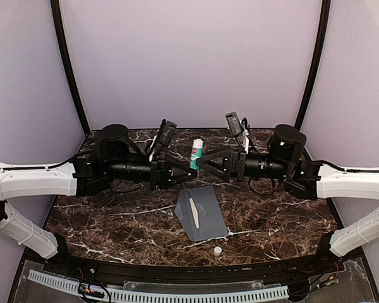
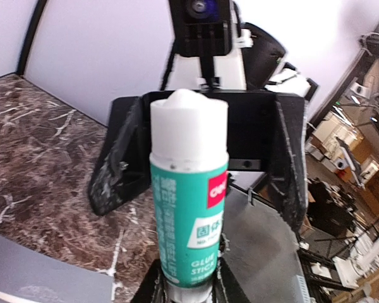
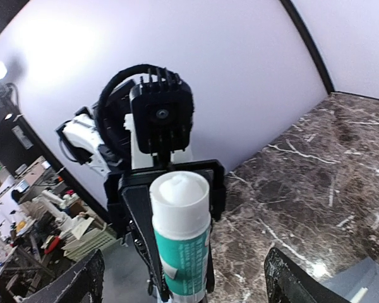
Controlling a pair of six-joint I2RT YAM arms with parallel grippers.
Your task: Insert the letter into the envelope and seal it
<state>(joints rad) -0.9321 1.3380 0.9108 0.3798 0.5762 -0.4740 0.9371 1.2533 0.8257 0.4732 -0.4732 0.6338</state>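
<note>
Holding a teal-and-white plastic glue stick (image 2: 189, 189)
Our left gripper (image 2: 188, 285) pinches its base; right gripper (image 3: 184, 281) spread, seemingly clear.

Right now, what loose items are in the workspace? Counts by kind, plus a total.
Envelope: 1
Letter: 1 (only a cream strip shows, on the envelope)
Glue stick: 1 (uncapped, held in the left gripper)
White cap: 1 (on the table, near edge)
Total: 4
</note>
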